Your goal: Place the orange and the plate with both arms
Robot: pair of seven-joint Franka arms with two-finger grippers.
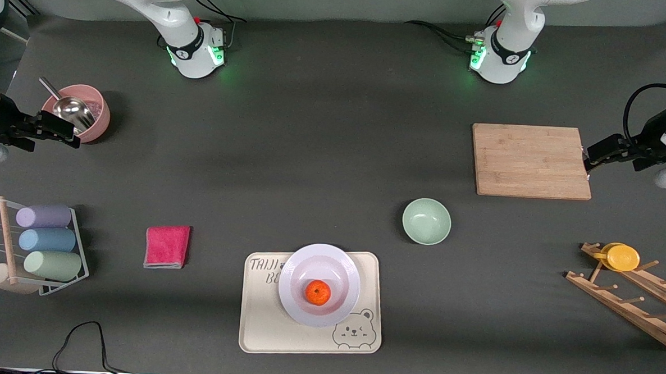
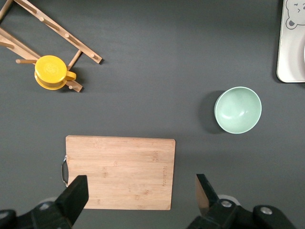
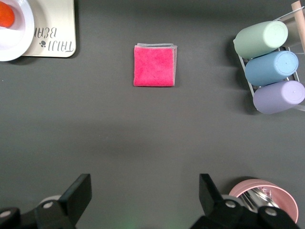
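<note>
The orange [image 1: 318,292] lies in the well of the white plate [image 1: 301,275], which rests on the cream bear tray [image 1: 270,330] near the front camera. My left gripper [image 1: 593,154] is open and empty, up in the air by the wooden cutting board [image 1: 531,161]; its wrist view shows the open gripper [image 2: 141,191] over the board [image 2: 119,171]. My right gripper [image 1: 68,133] is open and empty, up in the air by the pink bowl [image 1: 103,118]. The right wrist view shows that open gripper [image 3: 145,191], and the plate [image 3: 12,47] and orange [image 3: 5,14] at its corner.
A mint-green bowl [image 1: 426,221] sits between tray and board. A metal scoop [image 1: 72,111] lies in the pink bowl. A pink cloth [image 1: 167,246] and a rack of pastel cups [image 1: 44,242] lie toward the right arm's end. A wooden rack with a yellow cup [image 1: 622,257] stands toward the left arm's end.
</note>
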